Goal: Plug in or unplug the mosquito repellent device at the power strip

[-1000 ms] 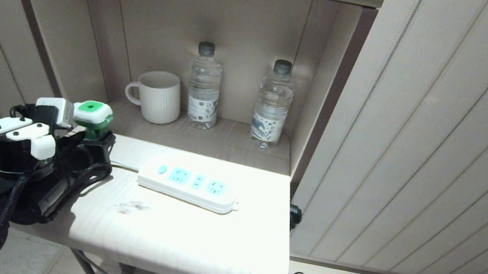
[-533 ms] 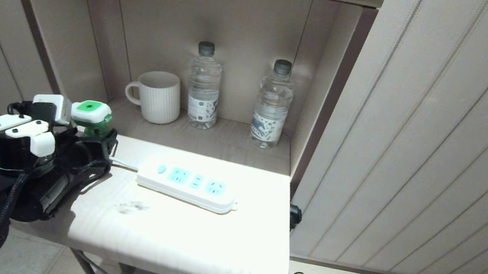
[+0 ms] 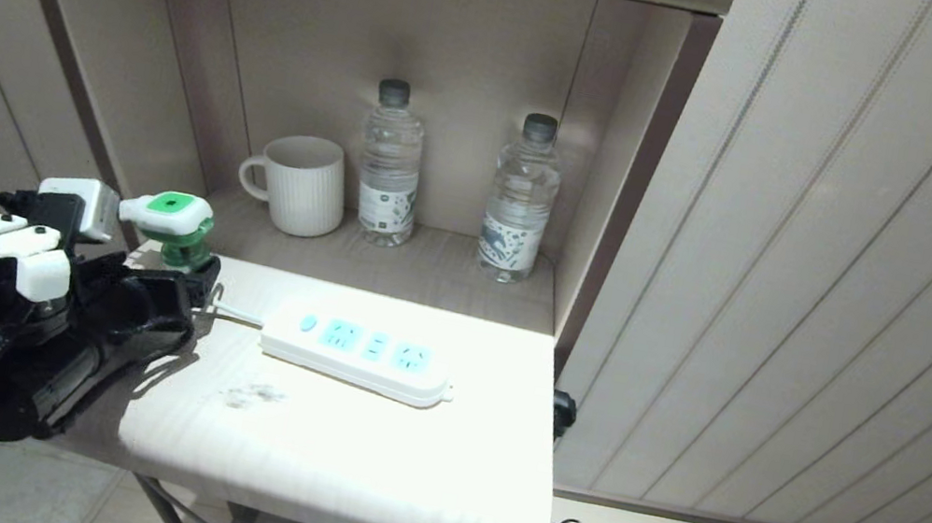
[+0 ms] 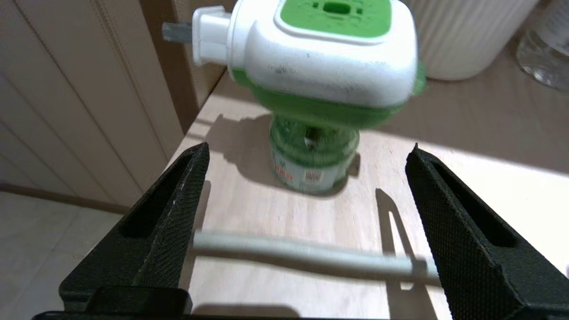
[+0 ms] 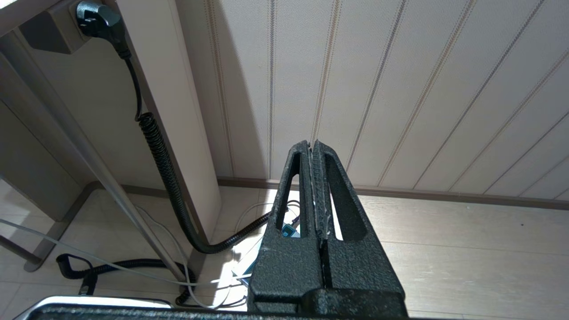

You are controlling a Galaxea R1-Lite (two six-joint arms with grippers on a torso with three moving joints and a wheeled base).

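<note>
The left claw (image 4: 306, 231) stands spread wide, its two black ribbed fingers (image 4: 169, 213) well apart and gripping nothing. It sits low at the left end of the pale wooden worktop (image 3: 357, 461), pointing toward the back corner. In the head view the same claw (image 3: 176, 294) shows as a dark mass just in front of the mosquito repellent device (image 3: 173, 227).

The device (image 4: 318, 84) stands upright on its green bottle base on the worktop, beyond the fingertips and between their lines — free of both, with bare wood showing on either side of it. Its white cap with the bright green centre is on top, and the plug prongs stick out sideways toward the panelled wall, into open air. It is in no socket.

A white cord (image 4: 306, 255) crosses the worktop between the claw's fingers, nearer the wrist than the device. It runs to the power strip (image 3: 360, 357), which lies flat near the middle of the worktop, to the right of the device and apart from it — its round blue button at the left end, its light blue socket faces all bare.

Farther back, on the lower shelf of the alcove, stand a white ribbed mug (image 3: 299, 184) and two clear water bottles (image 3: 388, 178) with dark caps.

The right claw (image 5: 316, 195) hangs off to the side, pointing nearly level toward the panelled wall, its fingers pressed together on nothing.
</note>
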